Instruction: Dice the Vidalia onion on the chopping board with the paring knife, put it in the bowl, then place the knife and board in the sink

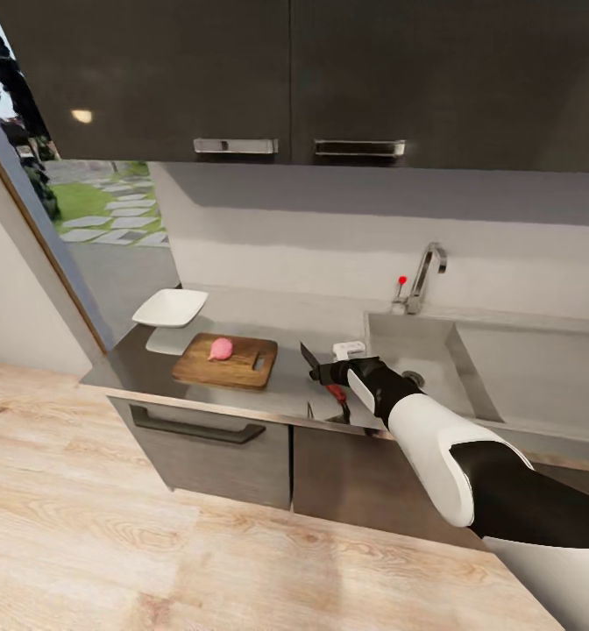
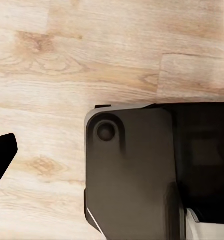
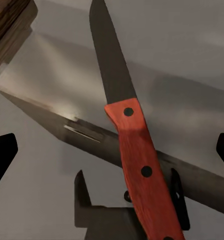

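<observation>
One knife [image 1: 315, 363] is lying below the open right tool [image 1: 329, 375], on the counter [image 1: 286, 386] between the board [image 1: 227, 361] and the sink [image 1: 435, 361]. In the right wrist view its red handle [image 3: 142, 165], showing three dark rivets, is running back between the two open fingers [image 3: 82, 200], and the dark blade [image 3: 109, 60] is pointing out over the grey counter toward a corner of the board [image 3: 7, 30]. One pink onion [image 1: 220, 349] is lying on the single wooden board, near its middle. One white bowl [image 1: 170, 307] is sitting just beyond the board's far left corner. One faucet [image 1: 424, 276] with a red knob [image 1: 401, 281] is standing behind the sink. The left wrist view is showing wooden floor [image 2: 92, 60] and a dark part of the robot's base [image 2: 137, 170]; one dark fingertip [image 2: 2, 155] is peeking in at the edge, so I cannot tell the left tool's state.
</observation>
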Motion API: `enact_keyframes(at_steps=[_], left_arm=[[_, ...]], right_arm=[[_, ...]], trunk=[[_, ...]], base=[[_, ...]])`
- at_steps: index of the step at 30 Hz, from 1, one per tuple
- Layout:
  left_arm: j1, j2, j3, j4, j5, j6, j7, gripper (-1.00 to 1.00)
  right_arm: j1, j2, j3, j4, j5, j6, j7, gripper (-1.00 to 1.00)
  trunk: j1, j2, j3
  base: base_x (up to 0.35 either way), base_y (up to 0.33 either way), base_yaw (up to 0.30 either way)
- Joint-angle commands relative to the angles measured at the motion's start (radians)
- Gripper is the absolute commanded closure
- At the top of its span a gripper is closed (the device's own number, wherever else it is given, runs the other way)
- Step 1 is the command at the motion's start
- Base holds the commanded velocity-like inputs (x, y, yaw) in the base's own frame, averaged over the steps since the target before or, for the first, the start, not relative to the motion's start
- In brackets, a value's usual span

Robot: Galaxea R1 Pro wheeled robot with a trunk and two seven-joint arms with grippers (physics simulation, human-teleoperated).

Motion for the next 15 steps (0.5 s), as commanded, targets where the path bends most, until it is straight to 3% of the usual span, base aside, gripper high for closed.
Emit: enact_keyframes(at_steps=[1, 15], left_arm=[[0.000, 0.002, -0.006, -0.001, 0.009, -0.002, 0.008, -1.00], [0.000, 0.002, -0.006, -0.002, 0.009, -0.002, 0.008, -1.00]], right_arm=[[0.000, 0.000, 0.002, -0.002, 0.008, 0.006, 0.004, -1.00], [0.000, 0.000, 0.002, -0.002, 0.008, 0.006, 0.003, -1.00]], trunk=[[0.001, -0.002, -0.002], [0.001, -0.002, -0.002]], base=[[0.000, -0.020, 0.019], [0.042, -0.065, 0.001]])
